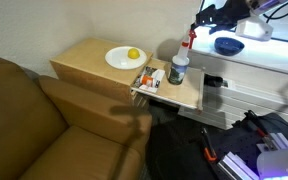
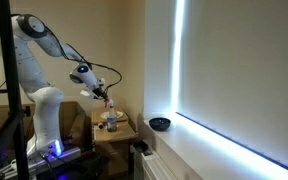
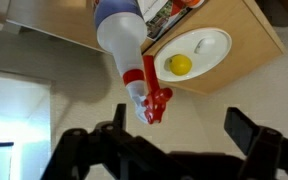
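A clear spray bottle (image 3: pixel 122 40) with a red trigger head (image 3: pixel 156 100) stands upright on the wooden side table (image 1: pixel 84 58). My gripper (image 3: pixel 179 122) hovers just above it, open, its fingers wide apart and nothing between them. The red trigger sits close to one finger (image 3: pixel 119 116) without touching it. In both exterior views the gripper (image 1: pixel 206 22) (image 2: pixel 104 93) is right over the bottle (image 1: pixel 179 65) (image 2: pixel 110 106). Beside the bottle is a white plate (image 3: pixel 212 42) (image 1: pixel 118 60) with a yellow lemon (image 3: pixel 181 65) (image 1: pixel 133 54) on it.
A flat printed leaflet (image 1: pixel 149 78) sits at the table's front edge next to the bottle. A brown sofa (image 1: pixel 29 110) adjoins the table. A dark blue bowl (image 1: pixel 227 45) (image 2: pixel 160 124) rests on the windowsill. Bags and gear (image 1: pixel 254 145) lie on the floor.
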Controlling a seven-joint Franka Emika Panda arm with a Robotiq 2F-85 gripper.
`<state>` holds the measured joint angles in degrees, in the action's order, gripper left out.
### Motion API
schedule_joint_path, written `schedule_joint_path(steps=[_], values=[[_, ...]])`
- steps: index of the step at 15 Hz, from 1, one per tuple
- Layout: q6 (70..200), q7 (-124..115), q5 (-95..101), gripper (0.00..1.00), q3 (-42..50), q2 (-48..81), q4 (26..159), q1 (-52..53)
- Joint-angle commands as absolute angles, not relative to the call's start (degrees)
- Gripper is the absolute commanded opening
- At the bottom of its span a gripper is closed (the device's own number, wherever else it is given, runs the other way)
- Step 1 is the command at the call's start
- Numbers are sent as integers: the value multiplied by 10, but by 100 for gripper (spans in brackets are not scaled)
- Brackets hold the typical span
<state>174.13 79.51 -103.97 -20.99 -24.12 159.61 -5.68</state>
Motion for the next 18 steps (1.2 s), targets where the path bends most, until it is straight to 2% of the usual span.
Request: schedule_joint_path(steps=[1,14,15,18], values=[[1743,795,-1040,100,-210,-238,1596,-56],[1821,858,-1156,100,-315,-177,1539,-129],[1801,838,-1145,100,-296,-216,1559,-109],[1804,838,-1145,100,-306,-196,1557,-115]])
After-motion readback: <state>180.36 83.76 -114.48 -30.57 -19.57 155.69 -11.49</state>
